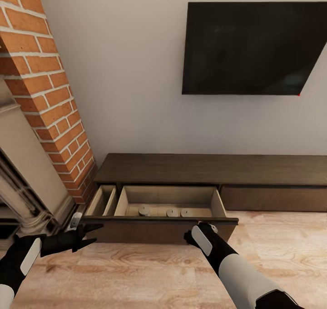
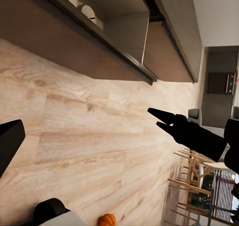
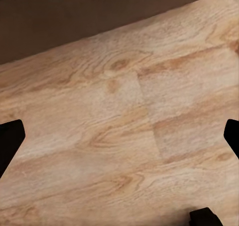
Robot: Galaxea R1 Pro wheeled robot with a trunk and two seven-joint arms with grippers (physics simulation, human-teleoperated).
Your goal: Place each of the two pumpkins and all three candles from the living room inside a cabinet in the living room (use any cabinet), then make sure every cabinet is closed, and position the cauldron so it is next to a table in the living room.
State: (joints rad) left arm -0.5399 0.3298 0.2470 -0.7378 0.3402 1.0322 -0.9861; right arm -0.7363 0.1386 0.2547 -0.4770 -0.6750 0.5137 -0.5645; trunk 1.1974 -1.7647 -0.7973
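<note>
Head view: the long dark-brown cabinet [image 1: 213, 168] sits low against the wall under the flat black TV [image 1: 254, 47], rough brick fireplace [image 1: 45, 86] off to the left. One wide drawer [image 1: 168, 202] is pulled out, pale beige inside, with three squat grey candles [image 1: 165, 211] in a row along its floor. The left gripper [image 1: 93, 235] hangs just off the drawer's front left corner, its pointy black fingers spread a bit. The right gripper [image 1: 193, 236] is right at the drawer front, but I can't tell from here how its fingers sit.

Left wrist view: matte dark drawer front, grainy light plank floor [image 2: 84, 136], and a little orange pumpkin [image 2: 106, 219] lying on the floor at the frame edge. Black fingertips [image 2: 162, 117] apart, holding nothing.

Right wrist view: mostly warm wood grain [image 3: 124, 131], the cabinet's dark face along one edge, black finger pads [image 3: 9, 138] at opposite edges, wide apart and empty.
</note>
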